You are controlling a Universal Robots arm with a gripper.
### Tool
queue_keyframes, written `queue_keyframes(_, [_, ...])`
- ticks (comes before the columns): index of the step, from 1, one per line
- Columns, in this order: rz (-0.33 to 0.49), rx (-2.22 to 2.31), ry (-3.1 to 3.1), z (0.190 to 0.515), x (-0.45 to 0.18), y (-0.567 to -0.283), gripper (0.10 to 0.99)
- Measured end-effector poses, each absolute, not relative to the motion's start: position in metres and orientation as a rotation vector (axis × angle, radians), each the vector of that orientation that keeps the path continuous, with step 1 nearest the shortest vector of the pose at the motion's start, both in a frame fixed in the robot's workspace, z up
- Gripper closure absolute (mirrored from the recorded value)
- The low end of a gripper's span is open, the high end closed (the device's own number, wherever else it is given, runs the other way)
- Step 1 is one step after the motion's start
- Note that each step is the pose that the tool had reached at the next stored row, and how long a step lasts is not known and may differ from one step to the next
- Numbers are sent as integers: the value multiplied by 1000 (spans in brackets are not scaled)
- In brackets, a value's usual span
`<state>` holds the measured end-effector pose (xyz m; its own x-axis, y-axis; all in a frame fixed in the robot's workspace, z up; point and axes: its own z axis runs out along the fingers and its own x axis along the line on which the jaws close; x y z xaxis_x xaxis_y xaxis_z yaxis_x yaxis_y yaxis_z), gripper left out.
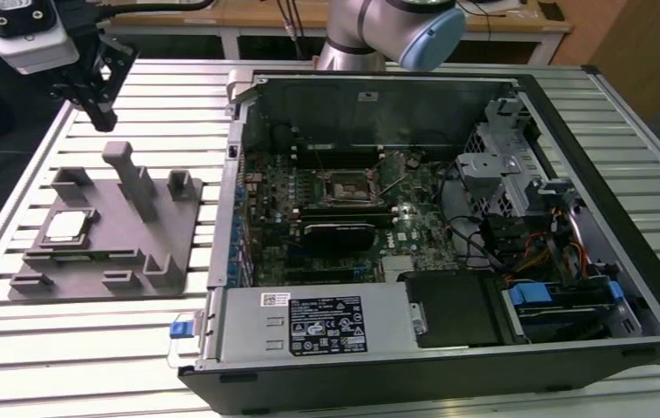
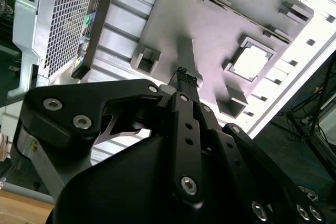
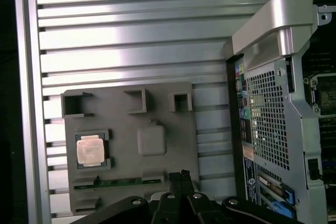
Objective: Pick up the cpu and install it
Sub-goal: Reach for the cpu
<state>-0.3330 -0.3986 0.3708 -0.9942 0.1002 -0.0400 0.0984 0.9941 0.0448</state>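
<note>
The cpu, a small square chip with a silvery top, lies flat in a recess of the grey holder block on the exterior view's left. Both wrist views show it too: cpu, cpu. My gripper hangs in the air above the table's left side, well above the block. Its black fingers meet at the tips with nothing between them, as the gripper also appears in the second wrist view. The motherboard socket sits inside the open computer case.
The holder block carries upright posts and small brackets near the cpu. The case's metal rim stands between block and motherboard. Cables and drive cages crowd the case's right side. The slatted metal table extends around the block.
</note>
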Motion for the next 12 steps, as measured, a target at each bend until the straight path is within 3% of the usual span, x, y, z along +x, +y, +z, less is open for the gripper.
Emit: queue_keyframes(12, [66,156,3095,365,-340,-399,980])
